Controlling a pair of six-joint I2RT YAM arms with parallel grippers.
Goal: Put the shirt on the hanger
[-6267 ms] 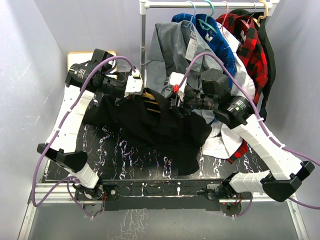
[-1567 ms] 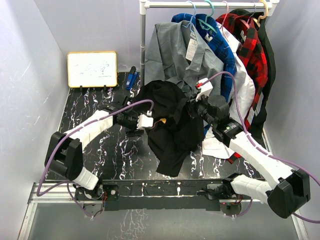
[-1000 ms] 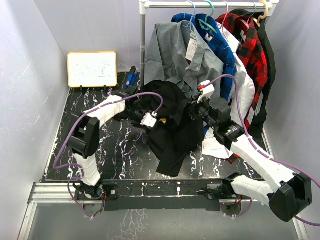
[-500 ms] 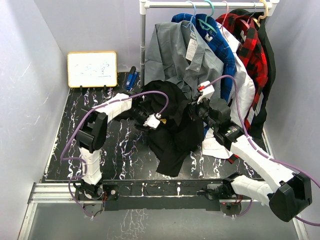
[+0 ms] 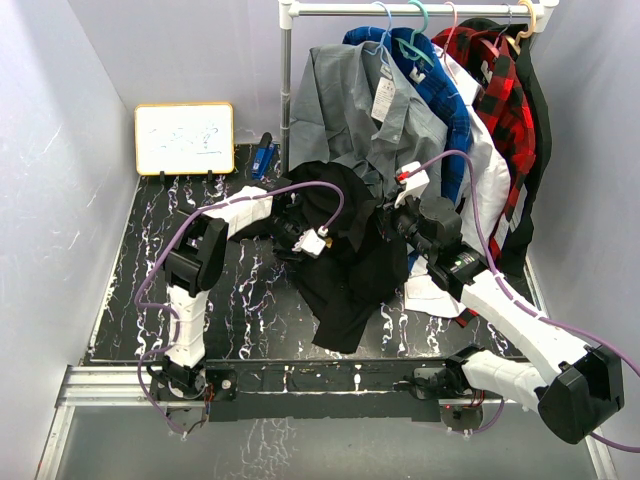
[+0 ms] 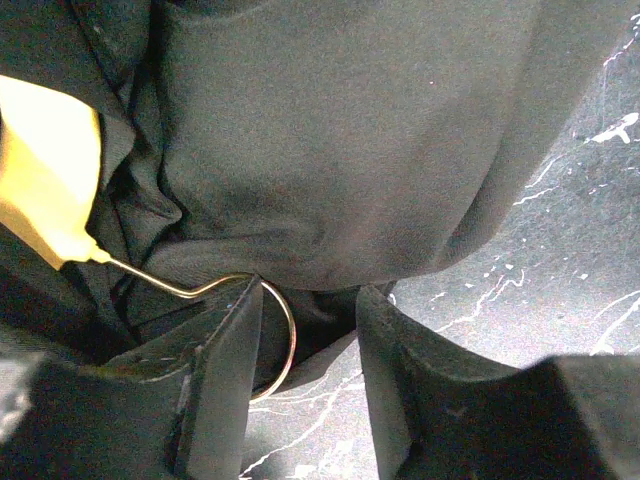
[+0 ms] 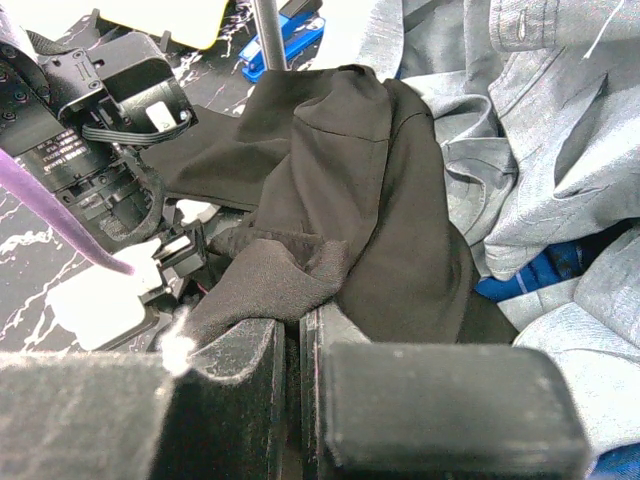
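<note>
One shirt [image 7: 380,200] pinched by right end effector [image 7: 298,325]; left end effector [image 6: 310,310] spread, seemingly straddling the hanger [image 6: 48,170] hook [image 6: 293,330].

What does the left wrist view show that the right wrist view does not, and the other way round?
Only the left wrist view: the yellow hanger and its metal hook, which curves beside one finger of the open left pincer.
Only the right wrist view: the right pincer shut on a fold of the black shirt, the left arm, the grey shirt and the rack pole.
Both: the black shirt and the marbled black table.
</note>
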